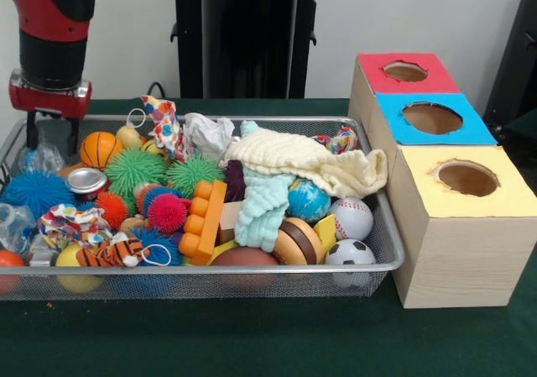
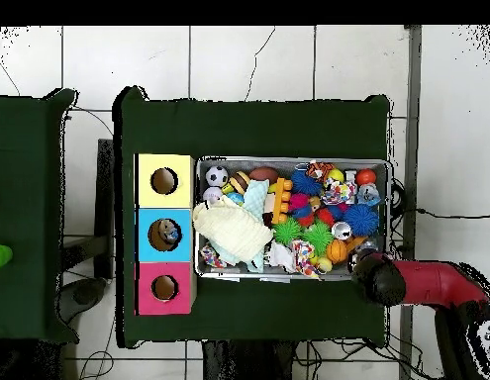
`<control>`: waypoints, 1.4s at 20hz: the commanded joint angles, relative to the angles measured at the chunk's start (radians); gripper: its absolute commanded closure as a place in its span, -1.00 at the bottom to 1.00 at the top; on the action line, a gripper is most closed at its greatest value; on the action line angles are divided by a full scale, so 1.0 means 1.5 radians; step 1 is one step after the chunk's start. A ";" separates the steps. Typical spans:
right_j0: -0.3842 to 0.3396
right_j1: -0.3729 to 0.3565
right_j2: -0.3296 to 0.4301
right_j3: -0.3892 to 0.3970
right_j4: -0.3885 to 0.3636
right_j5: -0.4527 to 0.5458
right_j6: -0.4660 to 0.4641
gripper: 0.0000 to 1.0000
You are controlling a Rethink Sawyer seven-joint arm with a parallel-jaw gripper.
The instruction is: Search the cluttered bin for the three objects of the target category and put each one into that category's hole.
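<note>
A wire mesh bin [image 1: 382,264] [image 2: 390,213] holds a jumble of toys. Among them are a small basketball [image 1: 99,149], a baseball [image 1: 352,217], a soccer ball [image 1: 349,253], a globe ball [image 1: 308,199] and a brown football [image 1: 243,257]. Spiky balls lie at the left: green [image 1: 134,169], blue [image 1: 35,194], pink [image 1: 166,212]. A cream cloth [image 1: 310,160] [image 2: 232,230] drapes over the middle. My gripper [image 1: 52,142] hangs open over the bin's back left corner, beside the basketball, holding nothing. In the overhead view the arm's head [image 2: 379,277] hides it.
Three wooden boxes with round holes stand beside the bin: red top [image 1: 405,71] [image 2: 163,287], blue top [image 1: 432,117] [image 2: 163,235], yellow top [image 1: 466,178] [image 2: 163,181]. Something small shows inside the blue hole from above. A metal can [image 1: 86,180], orange blocks [image 1: 204,219] and a teal cloth [image 1: 262,207] crowd the bin.
</note>
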 commanded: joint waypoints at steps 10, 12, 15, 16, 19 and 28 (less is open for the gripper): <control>0.018 0.026 0.003 -0.057 0.009 -0.069 0.020 1.00; 0.000 0.049 0.027 -0.052 0.042 -0.033 0.000 1.00; -0.004 0.049 0.040 -0.043 0.075 -0.002 -0.009 1.00; -0.002 0.042 0.041 -0.038 0.084 0.007 -0.011 1.00; 0.012 -0.001 0.035 -0.006 0.109 0.039 -0.020 1.00; 0.002 -0.018 0.040 0.035 0.156 0.060 -0.025 -1.00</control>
